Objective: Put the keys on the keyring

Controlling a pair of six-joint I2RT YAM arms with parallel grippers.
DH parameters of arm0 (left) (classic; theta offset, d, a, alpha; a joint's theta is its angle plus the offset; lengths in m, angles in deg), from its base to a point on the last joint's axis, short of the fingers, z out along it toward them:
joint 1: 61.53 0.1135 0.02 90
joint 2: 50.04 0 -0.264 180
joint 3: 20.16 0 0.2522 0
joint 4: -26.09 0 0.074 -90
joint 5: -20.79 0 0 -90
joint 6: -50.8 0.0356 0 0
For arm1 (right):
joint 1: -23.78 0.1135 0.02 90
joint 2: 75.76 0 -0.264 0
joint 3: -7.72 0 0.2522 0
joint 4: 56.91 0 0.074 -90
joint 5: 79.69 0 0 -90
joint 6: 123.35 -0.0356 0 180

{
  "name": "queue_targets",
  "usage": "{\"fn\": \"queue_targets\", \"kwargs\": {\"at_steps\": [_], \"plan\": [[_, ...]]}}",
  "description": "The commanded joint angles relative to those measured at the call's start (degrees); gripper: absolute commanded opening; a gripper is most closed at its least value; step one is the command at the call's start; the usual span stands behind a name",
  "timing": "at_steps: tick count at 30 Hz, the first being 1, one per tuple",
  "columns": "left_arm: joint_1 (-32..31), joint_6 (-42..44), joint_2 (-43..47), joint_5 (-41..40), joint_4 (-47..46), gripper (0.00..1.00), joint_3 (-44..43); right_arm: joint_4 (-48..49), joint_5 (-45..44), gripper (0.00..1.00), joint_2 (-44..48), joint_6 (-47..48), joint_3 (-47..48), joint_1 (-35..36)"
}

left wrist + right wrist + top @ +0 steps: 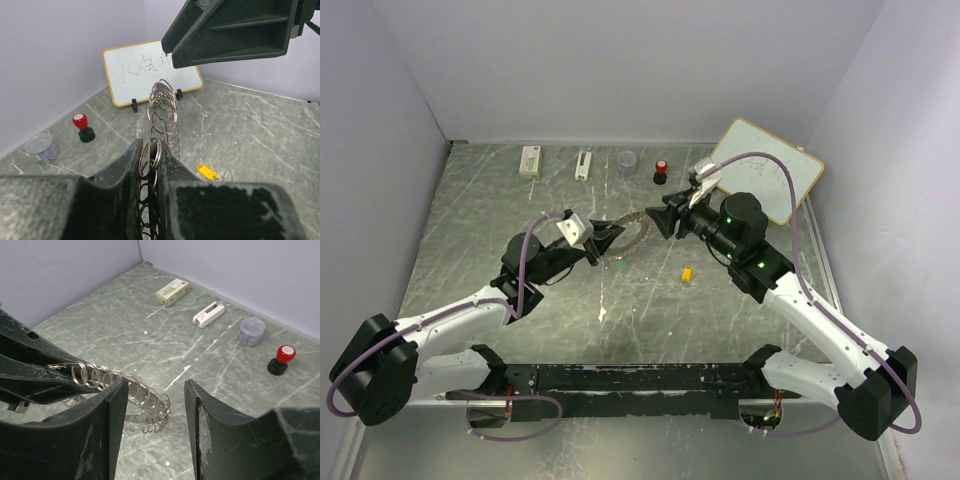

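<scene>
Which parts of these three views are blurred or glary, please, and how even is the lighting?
Top view: even, diffuse light, only soft shadows and no glare on the table. Left wrist view: the left fingers are dark and blurred up close, the whiteboard sharp. Right wrist view: the right fingers blur slightly, the keyring glints without washing out.
</scene>
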Motion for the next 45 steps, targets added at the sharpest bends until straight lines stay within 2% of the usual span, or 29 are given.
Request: {"fn": "queue_targets", "kwargs": {"at_steps": [1, 5, 10, 17, 21, 27, 34, 39, 45], "plan": [[-0.16, -1.63, 2.15, 0.95, -0.18, 0.07, -0.87, 0.9, -5.02, 0.49, 1.74, -0.6, -1.22, -0.1], [-0.08, -3.94, 3.21, -1.11, 6.59, 0.07, -4.3, -0.48, -13.8, 0.51, 2.3, -3.04, -1.66, -0.12], [-0.15, -6.32, 3.42, -3.33, 15.92, 0.07, -9.5, -0.49, -17.23, 0.53, 3.6, -4.03, -2.83, -0.52], [-0.09, -7.56, 3.94, -4.13, 18.52, 0.07, -11.11, -2.58, -19.67, 0.55, 4.24, -3.69, -2.72, -0.65], [-0.15, -7.45, 4.47, -3.9, 18.1, 0.07, -10.63, -7.58, -24.28, 0.6, 2.16, -5.66, -0.83, -1.49], [-0.02, -6.27, 5.73, -2.85, 12.21, 0.07, -6.38, -19.79, -20.49, 0.61, -7.44, -8.8, 1.85, -5.79], [0.33, -6.16, 6.11, -3.16, 8.3, 0.07, -3.77, -17.74, -14.37, 0.6, -9.78, -14.96, -9.01, -9.1], [0.59, -6.38, 6.55, -3.13, 7.93, 0.07, -3.25, -17.52, -12.47, 0.59, -12.61, -13.59, -11.11, -9.24], [0.94, -6.5, 6.97, -3.09, 7.93, 0.07, -2.96, -15.95, -9.06, 0.52, -16.35, -12.2, -12.37, -9.2]]}}
